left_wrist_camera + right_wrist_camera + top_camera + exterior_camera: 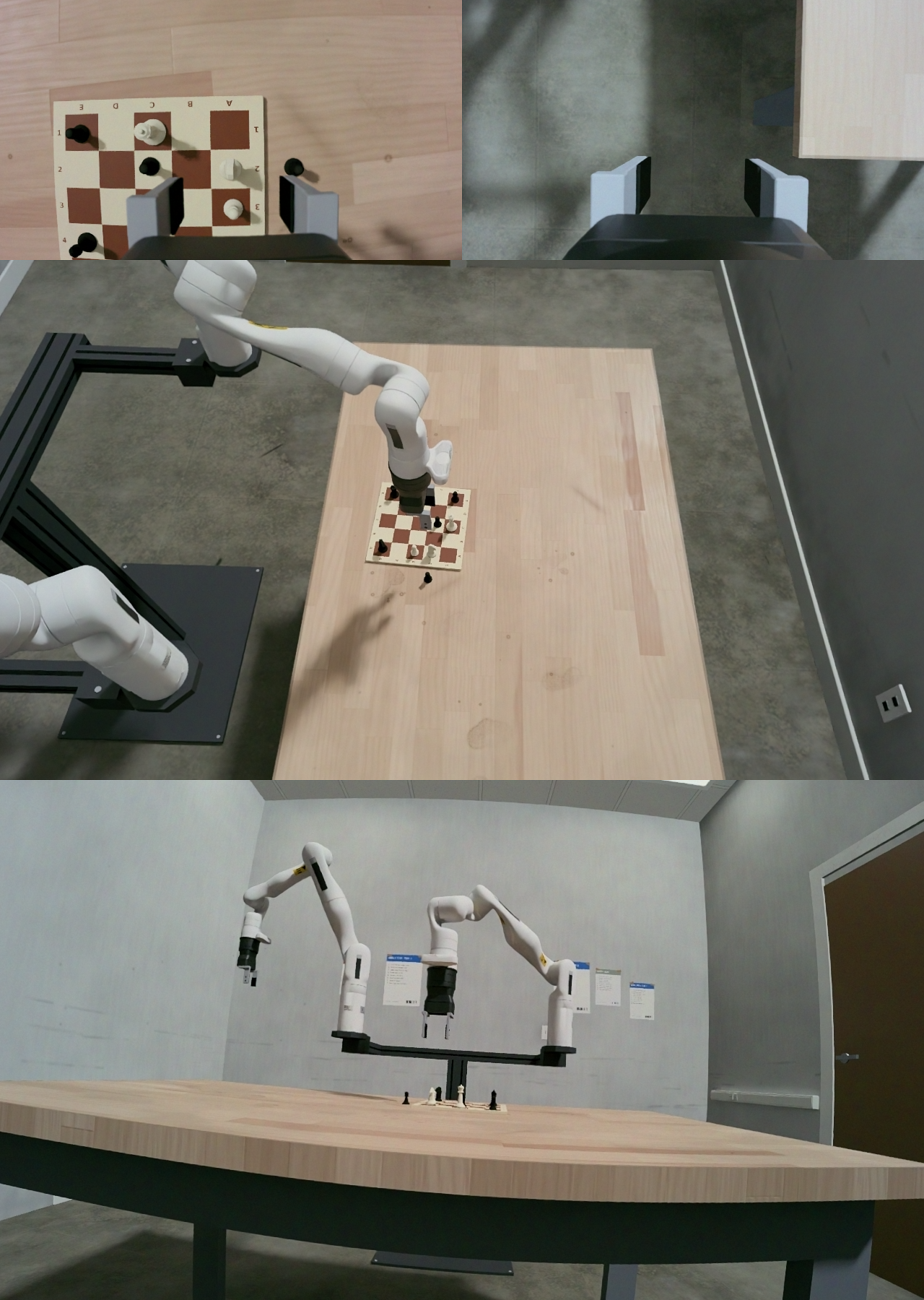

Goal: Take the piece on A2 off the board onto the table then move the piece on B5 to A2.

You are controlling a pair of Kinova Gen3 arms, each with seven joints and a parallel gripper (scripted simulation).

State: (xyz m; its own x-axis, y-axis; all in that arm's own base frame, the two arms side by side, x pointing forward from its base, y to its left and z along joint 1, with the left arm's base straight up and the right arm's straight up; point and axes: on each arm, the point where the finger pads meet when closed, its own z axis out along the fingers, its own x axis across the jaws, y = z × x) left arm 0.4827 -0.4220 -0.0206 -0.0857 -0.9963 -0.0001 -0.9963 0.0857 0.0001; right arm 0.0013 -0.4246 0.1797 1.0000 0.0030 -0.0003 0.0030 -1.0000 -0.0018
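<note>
Knight (431,550) (431,1096) (230,169) stands on A2 ahead of my wide, unladen left gripper (426,508) (436,1032) (232,204), presumably replacing the black pawn (427,577) (406,1097) (294,167) beyond one jaw.

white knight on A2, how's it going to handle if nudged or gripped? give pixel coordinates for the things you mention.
White knight (431,551) (432,1095) (231,169) looks hard and solid, so probably won't flex. Upright on a small round base: a high nudge might tip it. Once down, the round base may let it roll.
</note>
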